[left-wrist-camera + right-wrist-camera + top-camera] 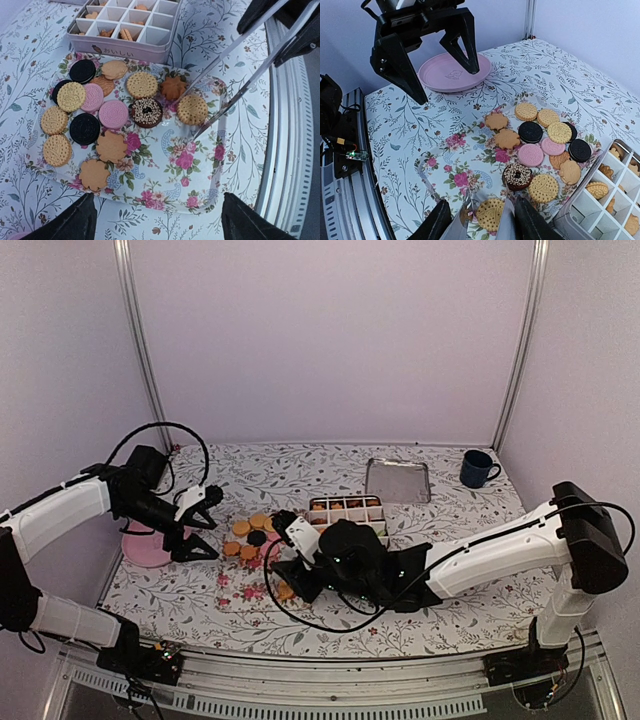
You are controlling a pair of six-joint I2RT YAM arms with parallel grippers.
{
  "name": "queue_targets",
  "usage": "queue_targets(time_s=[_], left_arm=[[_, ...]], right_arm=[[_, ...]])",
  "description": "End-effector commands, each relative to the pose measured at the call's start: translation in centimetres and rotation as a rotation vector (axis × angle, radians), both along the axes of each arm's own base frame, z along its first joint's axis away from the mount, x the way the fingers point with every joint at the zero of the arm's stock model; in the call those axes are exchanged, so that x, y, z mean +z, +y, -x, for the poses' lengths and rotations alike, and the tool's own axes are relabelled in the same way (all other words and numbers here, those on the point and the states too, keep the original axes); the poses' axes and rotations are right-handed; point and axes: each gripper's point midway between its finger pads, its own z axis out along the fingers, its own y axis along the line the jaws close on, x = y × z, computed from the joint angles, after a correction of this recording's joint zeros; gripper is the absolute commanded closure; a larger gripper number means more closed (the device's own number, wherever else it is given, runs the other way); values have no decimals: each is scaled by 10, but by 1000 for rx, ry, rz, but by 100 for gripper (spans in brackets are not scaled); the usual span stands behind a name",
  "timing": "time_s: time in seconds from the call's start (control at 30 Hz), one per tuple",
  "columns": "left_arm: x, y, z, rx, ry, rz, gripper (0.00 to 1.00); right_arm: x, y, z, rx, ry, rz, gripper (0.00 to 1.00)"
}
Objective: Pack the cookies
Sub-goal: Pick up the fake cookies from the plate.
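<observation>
R pincer (484,231) clamped on tongs (245,86) | tips straddle tan cookie (490,214) straight ahead | compartment tin (127,47) just beyond tray | L pincer (205,525) wide open, empty (farther off)

free: near half of flowered rectangular tray (170,170) is lying bare | blocking: small round cookies (113,114) are crowding far half beside pink divided tin (125,49)
</observation>
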Motion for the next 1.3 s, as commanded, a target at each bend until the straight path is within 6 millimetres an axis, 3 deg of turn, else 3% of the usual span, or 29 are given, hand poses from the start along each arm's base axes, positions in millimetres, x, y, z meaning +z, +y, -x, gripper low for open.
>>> queue_targets(time_s=[0.0,0.43,0.57,0.7,0.97,1.1,1.27], left_arm=[[9,-2,-3,-4,-5,22,14],[14,-2,-4,-5,-21,22,14],[15,-2,-5,-4,-28,20,14],[16,-1,-7,-1,-32,16,14],[15,0,-8,4,-38,6,15],[16,1,-7,3,-42,4,15],[16,1,-7,5,-39,2,15]], right_arm=[[6,-11,16,29,64,0,56],[-6,-8,23,47,114,38,59],[-5,-9,18,25,94,47,69],[15,-9,12,3,40,31,77],[84,-8,-6,-18,-77,-68,85],[108,-25,-27,-63,-121,-100,85],[115,-51,-58,-131,-141,-108,85]])
